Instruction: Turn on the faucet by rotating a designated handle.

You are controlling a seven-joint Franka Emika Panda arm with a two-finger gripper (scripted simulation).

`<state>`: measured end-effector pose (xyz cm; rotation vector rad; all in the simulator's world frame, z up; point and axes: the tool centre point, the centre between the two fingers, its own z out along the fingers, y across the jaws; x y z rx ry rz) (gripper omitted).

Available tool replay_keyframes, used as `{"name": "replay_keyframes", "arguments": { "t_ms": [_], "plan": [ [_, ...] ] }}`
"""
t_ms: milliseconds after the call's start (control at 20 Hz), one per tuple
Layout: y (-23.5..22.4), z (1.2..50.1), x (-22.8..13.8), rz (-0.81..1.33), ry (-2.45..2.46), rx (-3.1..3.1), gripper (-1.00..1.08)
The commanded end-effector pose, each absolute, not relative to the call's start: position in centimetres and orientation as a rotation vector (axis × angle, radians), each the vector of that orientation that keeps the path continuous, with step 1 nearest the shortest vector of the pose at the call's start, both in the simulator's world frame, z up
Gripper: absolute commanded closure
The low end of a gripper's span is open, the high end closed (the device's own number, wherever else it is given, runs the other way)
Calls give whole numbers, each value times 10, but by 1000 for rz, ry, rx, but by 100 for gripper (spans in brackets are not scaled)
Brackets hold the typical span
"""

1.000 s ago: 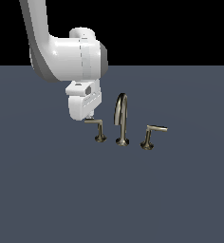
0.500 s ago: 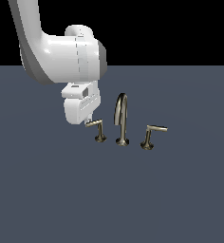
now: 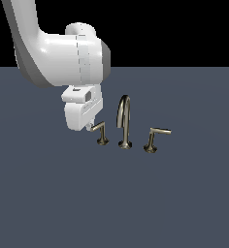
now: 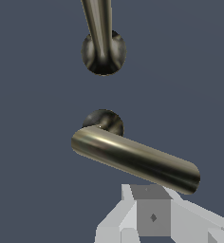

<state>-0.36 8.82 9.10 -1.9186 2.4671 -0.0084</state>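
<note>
Pincer (image 3: 89,127) of glossy white plastic sits beside the designated handle (image 3: 101,128), a brushed-bronze cylindrical lever on the matte slate tabletop (image 3: 184,203); its opening is indiscernible.

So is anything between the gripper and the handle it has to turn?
Nothing visible. The gripper is right at the free end of the handle, with no object between them. The spout and the other handle stand beyond it, toward the exterior view's right.

The white arm (image 3: 63,53) reaches down, its tool (image 3: 89,127) low, finger state hidden.
</note>
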Motion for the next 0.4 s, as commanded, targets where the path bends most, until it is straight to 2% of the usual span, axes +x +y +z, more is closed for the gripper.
{"name": "replay_keyframes", "arguments": {
  "t_ms": [0,350],
  "plan": [
    [79,91,-15,-4,2485,-1913,108],
    [66,91,-34,0,2501,-1900,108]
  ]
}}
